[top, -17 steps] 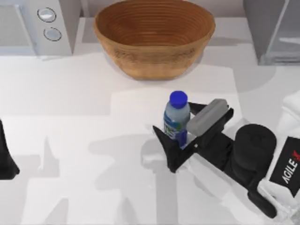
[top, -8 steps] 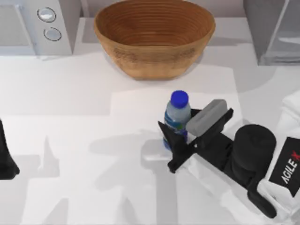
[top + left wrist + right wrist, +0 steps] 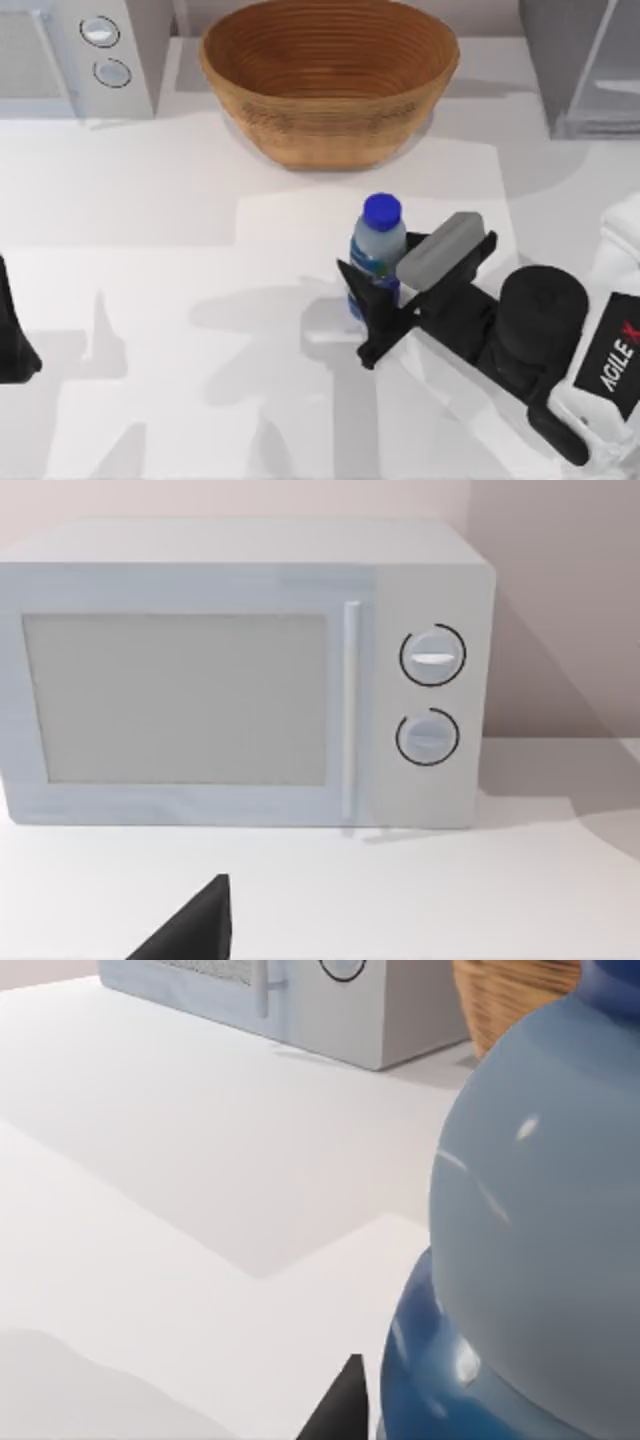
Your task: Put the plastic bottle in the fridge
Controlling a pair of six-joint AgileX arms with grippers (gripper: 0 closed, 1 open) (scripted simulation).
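The plastic bottle (image 3: 378, 248), pale with a blue cap and a blue-green label, stands upright on the white table in front of the wicker bowl. My right gripper (image 3: 384, 264) reaches in from the lower right and is shut on the bottle's lower body, one dark finger (image 3: 358, 290) on its near-left side. The right wrist view has the bottle (image 3: 540, 1240) very close, beside a dark fingertip (image 3: 340, 1408). The fridge (image 3: 590, 70), dark grey with a pale glassy door, stands at the far right corner. My left arm (image 3: 12, 345) rests parked at the table's left edge.
A large wicker bowl (image 3: 328, 75) stands at the back centre, just behind the bottle. A light-grey box with two round knobs (image 3: 80, 55) occupies the far left corner; the left wrist view faces that box (image 3: 240, 680). White tabletop (image 3: 180, 300) stretches to the left of the bottle.
Over the last second the right gripper's fingers drew in against the bottle, which shifted very slightly. Nothing has moved in the last half second.
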